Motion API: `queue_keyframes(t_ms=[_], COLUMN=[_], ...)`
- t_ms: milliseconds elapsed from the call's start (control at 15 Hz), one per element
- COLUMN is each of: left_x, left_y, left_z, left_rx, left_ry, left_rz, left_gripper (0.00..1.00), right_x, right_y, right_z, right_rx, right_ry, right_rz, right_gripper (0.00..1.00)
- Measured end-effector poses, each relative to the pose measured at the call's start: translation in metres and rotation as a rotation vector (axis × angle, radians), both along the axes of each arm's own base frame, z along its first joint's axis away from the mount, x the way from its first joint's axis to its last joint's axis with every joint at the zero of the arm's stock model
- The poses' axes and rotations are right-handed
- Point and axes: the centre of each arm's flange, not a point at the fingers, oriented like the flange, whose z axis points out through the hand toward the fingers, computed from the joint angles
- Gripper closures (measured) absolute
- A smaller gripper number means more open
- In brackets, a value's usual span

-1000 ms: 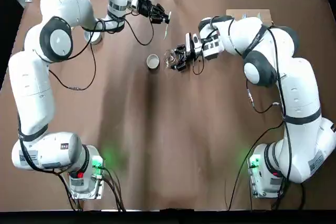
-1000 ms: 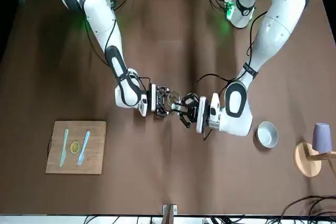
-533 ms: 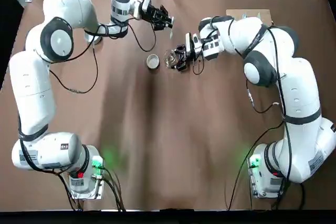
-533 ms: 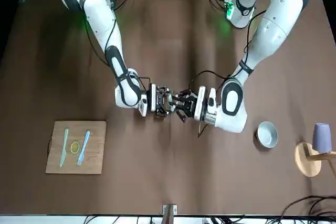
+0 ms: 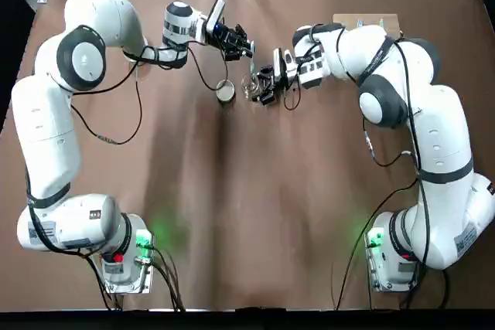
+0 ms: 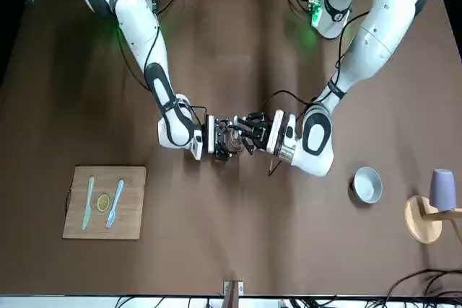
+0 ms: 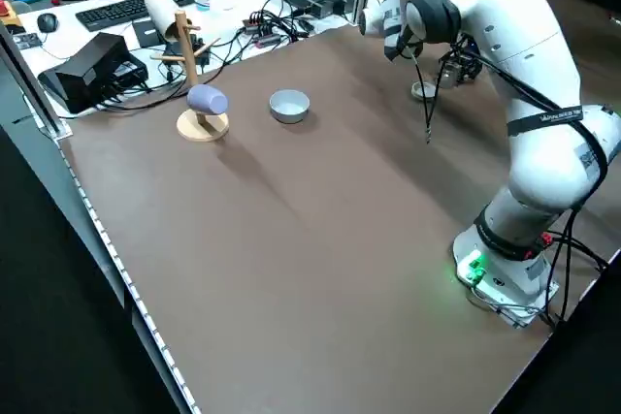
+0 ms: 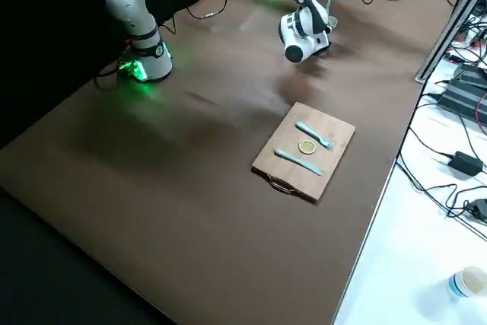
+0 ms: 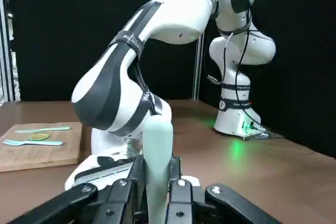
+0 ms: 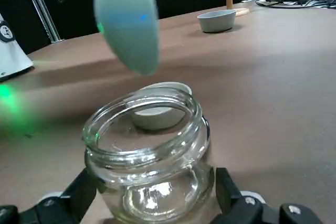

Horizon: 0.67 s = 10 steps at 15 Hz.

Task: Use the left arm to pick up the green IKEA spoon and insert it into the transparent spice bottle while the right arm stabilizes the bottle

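The small clear glass spice bottle (image 10: pixel 149 166) is held upright above the brown desk (image 5: pixel 255 206), clamped between the right tool's (image 10: pixel 152 192) dark fingers. Just above its open mouth hangs the pale mint-green plastic spoon (image 10: pixel 127 22), bowl downward, pinched by the left tool (image 9: pixel 157 182). A grey round lid (image 5: pixel 225 91) sits just beside the bottle.

Brown table (image 5: pixel 247 214) bears jar (image 10: pixel 149 166), bowl (image 6: pixel 367 184), wooden board (image 6: pixel 105 203).
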Motion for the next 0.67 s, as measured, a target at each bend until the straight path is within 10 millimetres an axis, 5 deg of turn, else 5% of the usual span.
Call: queue_keyframes(t_ms=[667], left_x=[-0.011], left_y=[0.005], left_z=[-0.015], left_rx=[-0.009], left_ry=[0.02], left_rz=[0.003], left_gripper=[0.78], right_x=[0.0], right_y=[0.0], right_z=[0.0], right_rx=[0.0], right_ry=[0.0], right_rz=[0.0], right_gripper=[0.0])
